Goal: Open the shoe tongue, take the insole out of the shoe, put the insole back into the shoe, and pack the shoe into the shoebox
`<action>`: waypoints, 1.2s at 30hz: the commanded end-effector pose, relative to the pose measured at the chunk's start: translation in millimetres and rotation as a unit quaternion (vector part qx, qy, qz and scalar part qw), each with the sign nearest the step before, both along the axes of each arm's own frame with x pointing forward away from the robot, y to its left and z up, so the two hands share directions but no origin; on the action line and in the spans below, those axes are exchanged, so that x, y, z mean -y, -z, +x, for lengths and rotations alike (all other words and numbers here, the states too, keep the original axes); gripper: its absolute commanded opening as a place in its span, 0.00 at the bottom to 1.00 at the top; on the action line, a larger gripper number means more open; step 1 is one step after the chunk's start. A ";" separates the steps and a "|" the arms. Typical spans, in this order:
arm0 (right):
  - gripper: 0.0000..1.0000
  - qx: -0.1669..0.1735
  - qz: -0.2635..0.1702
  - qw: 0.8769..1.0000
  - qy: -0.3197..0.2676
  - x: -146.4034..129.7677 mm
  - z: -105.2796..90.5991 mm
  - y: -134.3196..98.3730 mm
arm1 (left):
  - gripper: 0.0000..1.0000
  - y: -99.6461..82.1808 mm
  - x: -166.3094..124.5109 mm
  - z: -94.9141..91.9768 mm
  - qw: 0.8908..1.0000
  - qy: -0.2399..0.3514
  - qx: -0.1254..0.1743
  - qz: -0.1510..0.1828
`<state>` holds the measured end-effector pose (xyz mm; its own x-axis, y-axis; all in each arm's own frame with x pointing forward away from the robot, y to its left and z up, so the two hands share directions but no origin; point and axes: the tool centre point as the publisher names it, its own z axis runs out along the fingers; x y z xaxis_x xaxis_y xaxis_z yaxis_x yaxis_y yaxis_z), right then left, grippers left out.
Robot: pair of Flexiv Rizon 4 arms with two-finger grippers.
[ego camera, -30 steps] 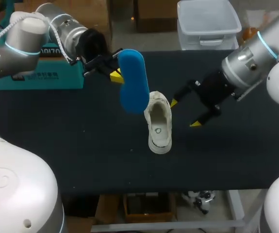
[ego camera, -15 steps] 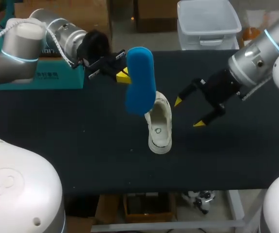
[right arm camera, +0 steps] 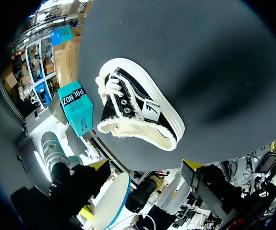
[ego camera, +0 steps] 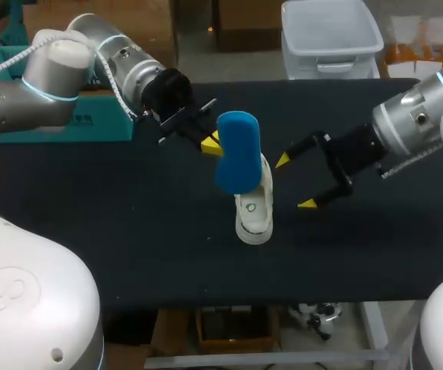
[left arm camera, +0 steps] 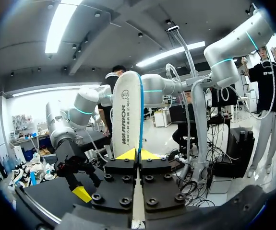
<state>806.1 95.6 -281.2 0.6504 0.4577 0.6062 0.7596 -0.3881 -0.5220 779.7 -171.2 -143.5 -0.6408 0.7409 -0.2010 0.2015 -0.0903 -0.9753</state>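
Observation:
A blue-bottomed insole (ego camera: 238, 152) hangs upright over the rear of the shoe, with my left gripper (ego camera: 212, 143) shut on its edge. In the left wrist view the insole (left arm camera: 128, 112) stands up from between the closed yellow tips of the left gripper (left arm camera: 138, 154). The white-soled shoe (ego camera: 253, 206) lies on the black table, and its black-and-white side (right arm camera: 138, 112) shows in the right wrist view. To the right of the shoe, my right gripper (ego camera: 295, 182) stands wide open with nothing between its fingers. A teal shoebox (ego camera: 52, 127) sits at the back left, partly hidden by my left arm.
The black table (ego camera: 129, 231) stretches bare to the left, front and right of the shoe. In the right wrist view the teal shoebox (right arm camera: 75, 108) stands beyond the shoe, near the table's far edge.
My left arm has carried the insole to the right and lower, until it is over the shoe. My right gripper has drifted slightly right, away from the shoe, still open.

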 end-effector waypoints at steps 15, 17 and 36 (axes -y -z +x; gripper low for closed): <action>1.00 -0.037 0.118 0.991 0.050 -17.3 -11.5 21.2 | 0.00 46.8 15.2 -0.7 0.992 0.042 0.118 -0.028; 1.00 -0.046 0.121 0.990 0.057 -18.8 -10.9 22.5 | 0.00 52.9 14.4 -5.0 0.989 0.041 0.139 -0.033; 0.47 -0.053 0.188 0.979 0.063 -36.0 2.1 27.6 | 0.00 78.7 15.0 -10.9 0.976 0.012 0.209 -0.055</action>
